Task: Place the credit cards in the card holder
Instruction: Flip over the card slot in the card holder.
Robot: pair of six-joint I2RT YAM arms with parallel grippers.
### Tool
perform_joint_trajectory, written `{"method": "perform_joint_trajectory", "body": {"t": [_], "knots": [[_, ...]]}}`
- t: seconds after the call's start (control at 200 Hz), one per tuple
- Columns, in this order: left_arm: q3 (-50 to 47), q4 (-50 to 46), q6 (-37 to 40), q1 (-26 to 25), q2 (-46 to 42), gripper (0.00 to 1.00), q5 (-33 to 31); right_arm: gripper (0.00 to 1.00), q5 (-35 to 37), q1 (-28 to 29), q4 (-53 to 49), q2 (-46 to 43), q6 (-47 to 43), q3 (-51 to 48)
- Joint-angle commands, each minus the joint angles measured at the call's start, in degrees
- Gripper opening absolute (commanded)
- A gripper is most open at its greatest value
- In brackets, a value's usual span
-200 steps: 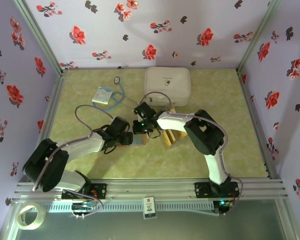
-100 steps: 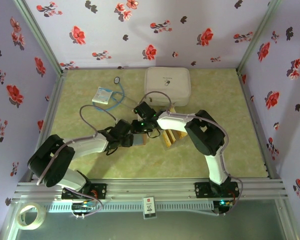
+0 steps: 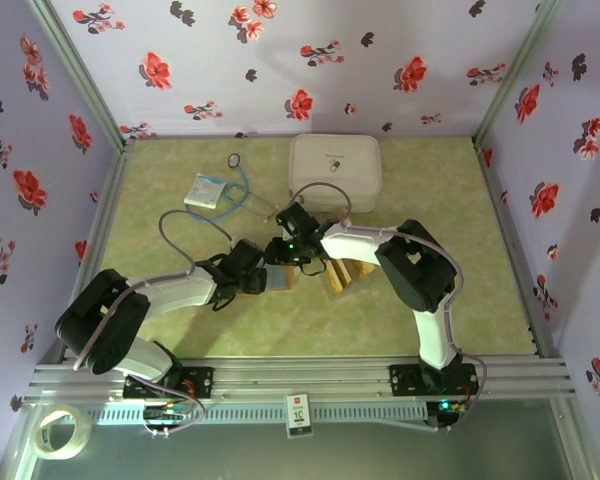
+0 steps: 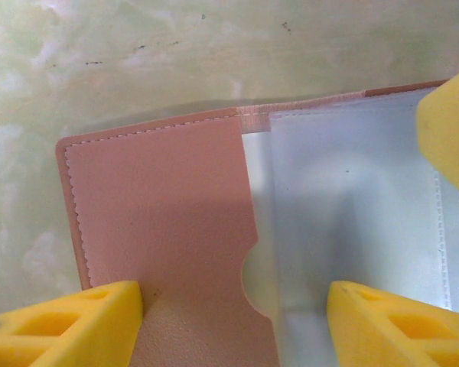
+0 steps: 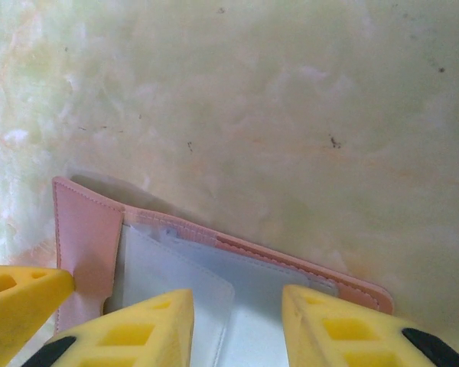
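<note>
**Card holder** (image 4: 161,206): lies open and flat on the green table (image 3: 450,220), just left of the wooden stand.

**Left tool** (image 4: 231,306): jaws wide apart and gripping nothing. One finger is over the dusty-pink leather flap, the other over the pale inner pocket.

**Right tool** (image 5: 237,306): jaws apart with nothing between them, tips above the clear pocket near the holder's stitched edge.

**White case** (image 3: 335,170): stands toward the back wall.
</note>
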Motion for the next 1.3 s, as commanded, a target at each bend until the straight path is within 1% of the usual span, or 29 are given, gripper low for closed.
{"method": "perform_joint_trajectory", "body": {"t": [0.0, 0.375, 0.875, 1.0, 1.125, 1.295], "knots": [[-1.89, -2.14, -0.29, -0.29, 1.13, 0.66, 0.03, 0.35, -1.22, 0.06, 1.31, 0.09, 1.39, -0.31], [-1.65, -2.06, -0.29, -0.35, 1.27, 0.66, 0.00, 0.31, -2.53, 0.73, 2.03, 0.45, 1.90, 0.61], [-1.34, -2.36, -0.31, -0.35, -0.44, 0.67, -0.10, 0.31, -5.77, 1.03, 5.43, 1.45, 4.81, 0.44], [-0.79, -3.19, 0.35, -0.29, -4.19, 0.70, -0.89, 0.31, -6.46, 1.05, 6.89, 0.91, 6.15, -0.03], [-0.80, -3.45, 0.99, 0.07, -10.90, 0.79, -1.80, 0.32, -7.07, 1.07, 8.01, 0.62, 7.34, -0.13], [-1.28, -3.81, 0.85, 0.87, -20.38, 0.84, -3.69, 0.33, -8.44, 1.20, 10.25, 1.08, 9.59, -0.04]]}}
